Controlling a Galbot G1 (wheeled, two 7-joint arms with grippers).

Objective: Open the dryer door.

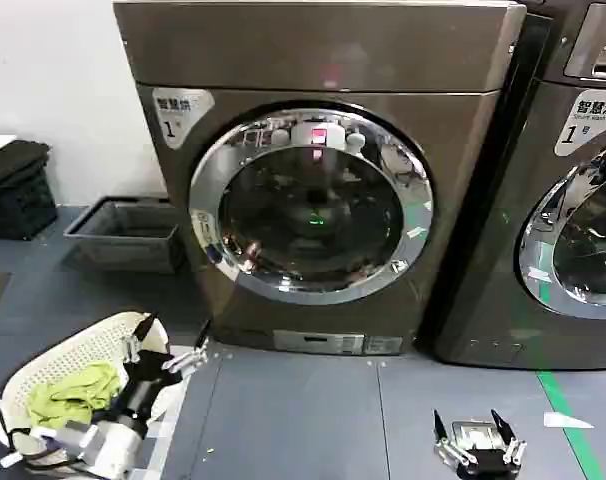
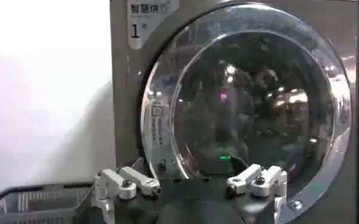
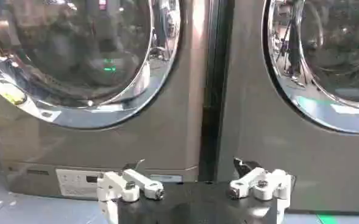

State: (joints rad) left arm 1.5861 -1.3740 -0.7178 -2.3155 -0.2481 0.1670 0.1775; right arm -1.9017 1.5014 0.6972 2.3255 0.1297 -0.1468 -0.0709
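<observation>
The dryer door [image 1: 311,205], round with a wide chrome rim and dark glass, sits shut on the bronze-grey front-loader [image 1: 323,60]. The same dryer door [image 2: 252,103] fills much of the left wrist view, and its lower rim [image 3: 81,112] shows in the right wrist view. My left gripper [image 1: 168,350] is open, low at the left, pointing up towards the door's lower left and well short of it; its fingers [image 2: 136,181] hold nothing. My right gripper [image 1: 476,432] is open well above the floor at the lower right, with its fingers [image 3: 133,185] spread.
A second front-loader [image 1: 573,180] with a similar chrome door stands to the right. A grey tray [image 1: 128,232] lies on the floor at the left wall. A white basket [image 1: 43,375] with green cloth is beside my left arm. Green tape [image 1: 568,425] marks the floor.
</observation>
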